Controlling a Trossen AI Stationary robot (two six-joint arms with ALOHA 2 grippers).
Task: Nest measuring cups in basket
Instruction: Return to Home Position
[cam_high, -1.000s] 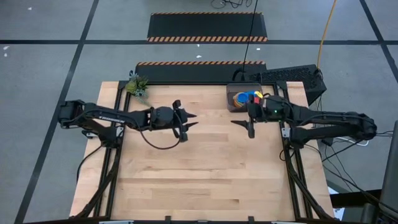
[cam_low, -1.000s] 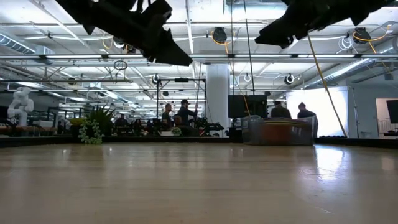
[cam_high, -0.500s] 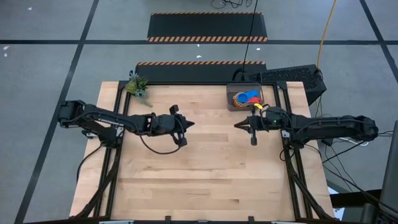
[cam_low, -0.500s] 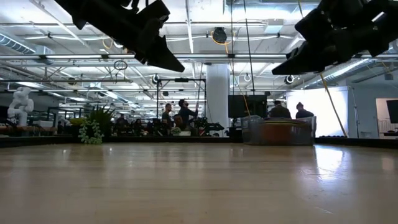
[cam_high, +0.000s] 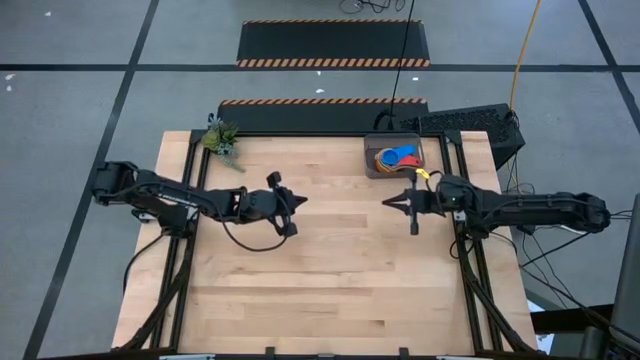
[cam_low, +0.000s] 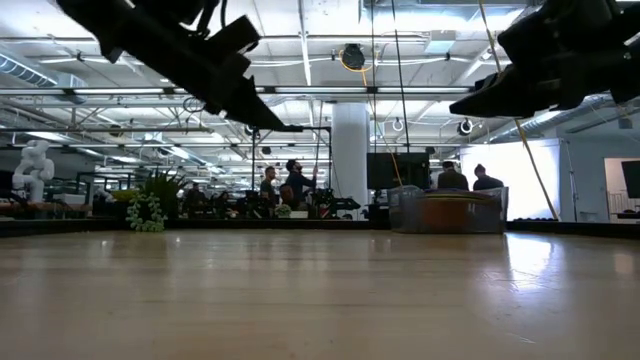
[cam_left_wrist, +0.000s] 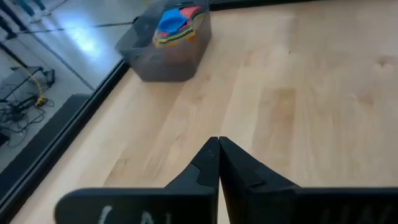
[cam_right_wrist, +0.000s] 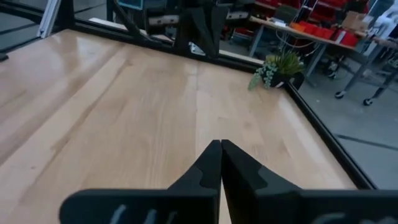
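— High view, upper right of centre: can you count the measuring cups (cam_high: 397, 156) in the basket (cam_high: 368, 160)?
— No. Blue sits on top, with red and yellow rims beneath. The rest is hidden in the stack. Low view gives only a reddish blur through the basket wall.
— And the arms?
— Both reach toward mid-frame above the table, tips facing, well apart. I see the left gripper (cam_high: 300, 198) and right gripper (cam_high: 387, 203) each clenched on nothing, fingers pressed together.
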